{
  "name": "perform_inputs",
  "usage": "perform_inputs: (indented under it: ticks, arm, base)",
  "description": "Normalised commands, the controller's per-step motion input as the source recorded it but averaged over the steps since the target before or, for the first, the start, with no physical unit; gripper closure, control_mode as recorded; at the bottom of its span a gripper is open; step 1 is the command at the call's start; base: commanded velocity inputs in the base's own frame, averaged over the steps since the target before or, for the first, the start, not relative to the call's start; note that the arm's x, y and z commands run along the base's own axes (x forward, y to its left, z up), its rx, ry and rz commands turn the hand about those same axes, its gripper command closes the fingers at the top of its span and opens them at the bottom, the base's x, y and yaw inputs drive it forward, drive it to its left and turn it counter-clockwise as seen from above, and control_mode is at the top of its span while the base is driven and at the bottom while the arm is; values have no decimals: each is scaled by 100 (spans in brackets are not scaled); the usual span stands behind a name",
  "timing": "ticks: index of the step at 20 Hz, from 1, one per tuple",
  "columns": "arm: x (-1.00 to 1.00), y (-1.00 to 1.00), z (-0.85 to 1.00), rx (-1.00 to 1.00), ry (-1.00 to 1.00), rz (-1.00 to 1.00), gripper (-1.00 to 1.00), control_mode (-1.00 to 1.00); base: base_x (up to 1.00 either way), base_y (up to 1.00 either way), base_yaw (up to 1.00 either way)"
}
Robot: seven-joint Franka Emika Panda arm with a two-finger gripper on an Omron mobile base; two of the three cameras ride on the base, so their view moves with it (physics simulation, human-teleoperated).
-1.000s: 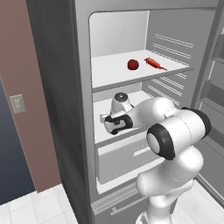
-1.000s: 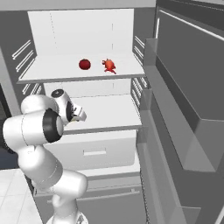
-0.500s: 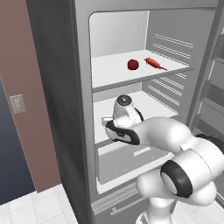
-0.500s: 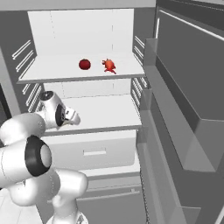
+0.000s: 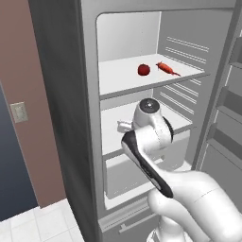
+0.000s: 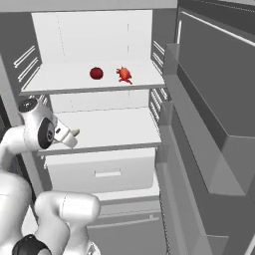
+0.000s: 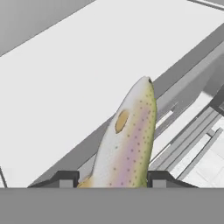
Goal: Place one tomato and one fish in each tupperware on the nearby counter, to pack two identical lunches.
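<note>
Fingers (image 7: pixel 111 179) clamped on pale speckled fish (image 7: pixel 129 140), held in front of the middle fridge shelf (image 6: pixel 114 129), apparently clear of it; tomato (image 5: pixel 143 70) and orange-red fish (image 5: pixel 168 68) side by side, apart, on upper shelf (image 5: pixel 123 78).

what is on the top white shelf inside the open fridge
A small glossy red tomato and a bright orange-red fish lie side by side on the top white shelf. Its back left corner is in view.
</note>
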Motion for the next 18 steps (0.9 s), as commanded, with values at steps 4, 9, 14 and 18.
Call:
perform_inputs:
  ticks: [4,9,14,18]
  arm:
    - [-100,-18,99,18,1,-12,100,-100]
    - [-98,-19,89,19,4,-8,100,-100]
    - [-59,-7,35,12,2,-2,100,100]
    - [0,0,0,0,0,0,100,100]
  base:
    - [0,0,0]
    - [0,0,0]
    - [-40,0,-3]
    - [-100,0,-25]
